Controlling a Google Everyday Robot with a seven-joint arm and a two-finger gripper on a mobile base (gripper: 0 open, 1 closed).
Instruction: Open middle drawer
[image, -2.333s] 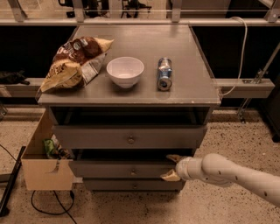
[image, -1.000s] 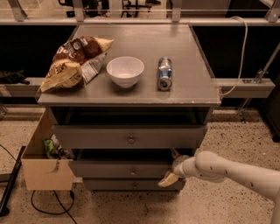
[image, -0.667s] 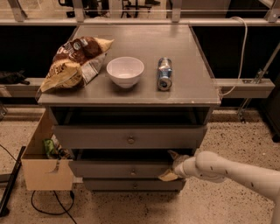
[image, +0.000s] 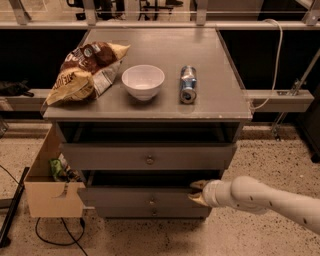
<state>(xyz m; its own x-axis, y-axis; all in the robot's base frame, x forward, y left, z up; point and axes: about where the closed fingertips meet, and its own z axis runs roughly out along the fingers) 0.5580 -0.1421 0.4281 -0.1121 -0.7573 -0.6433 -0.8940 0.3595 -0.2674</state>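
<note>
The middle drawer is the long low grey front with a small round knob, second of three in the grey cabinet. My gripper comes in from the right on a white arm and sits at the right end of that front, well to the right of the knob. Its two tan fingertips point left, one above the other, with a small gap between them. The upper one is at the front's top edge, the lower one over its face. The gripper holds nothing that I can see.
The taller top drawer stands pulled out a little above. The lowest drawer is below. On the cabinet top are a chip bag, a white bowl and a lying can. A cardboard box stands at the left.
The fingertips were spread wider a second ago and now stand closer together at the drawer's right end. The arm has shifted slightly. The middle drawer has come out a little.
</note>
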